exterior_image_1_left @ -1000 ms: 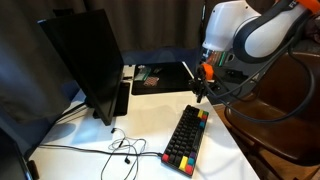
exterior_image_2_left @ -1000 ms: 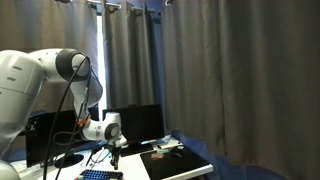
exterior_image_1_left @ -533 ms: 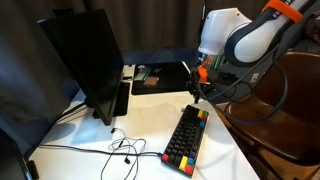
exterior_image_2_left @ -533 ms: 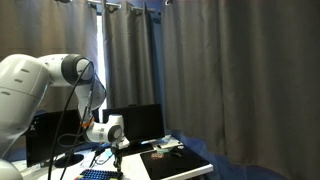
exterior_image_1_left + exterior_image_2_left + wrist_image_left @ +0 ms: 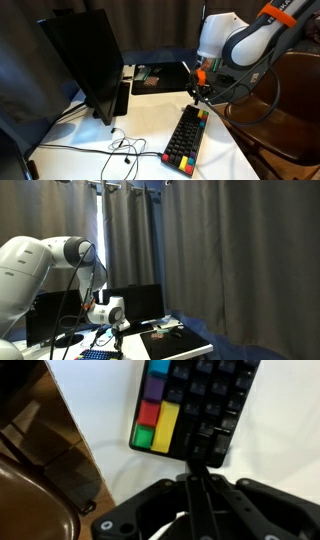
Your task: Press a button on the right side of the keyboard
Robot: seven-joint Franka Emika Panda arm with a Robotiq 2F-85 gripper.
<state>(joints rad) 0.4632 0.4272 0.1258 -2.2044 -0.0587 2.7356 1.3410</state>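
Observation:
The keyboard (image 5: pixel 187 135) lies on the white table, with black keys and rainbow keys at its short ends. In the wrist view its end fills the top (image 5: pixel 205 395), with red, blue, green and yellow keys at the corner. My gripper (image 5: pixel 199 95) hangs just over the keyboard's far end, fingers pressed together and empty. In the wrist view the shut gripper's tip (image 5: pixel 203 457) sits at the keyboard's black edge keys; I cannot tell whether it touches. An exterior view shows the gripper (image 5: pixel 117 340) pointing down above the keyboard (image 5: pixel 98 355).
A black monitor (image 5: pixel 85 65) stands at the left of the table (image 5: pixel 140 115), with loose cables (image 5: pixel 120 150) in front. A flat black mat (image 5: pixel 165 75) with small items lies at the back. Brown wooden furniture (image 5: pixel 290 100) stands close past the table edge.
My gripper has moved slightly lower and nearer the keyboard's far end. The keyboard has not moved.

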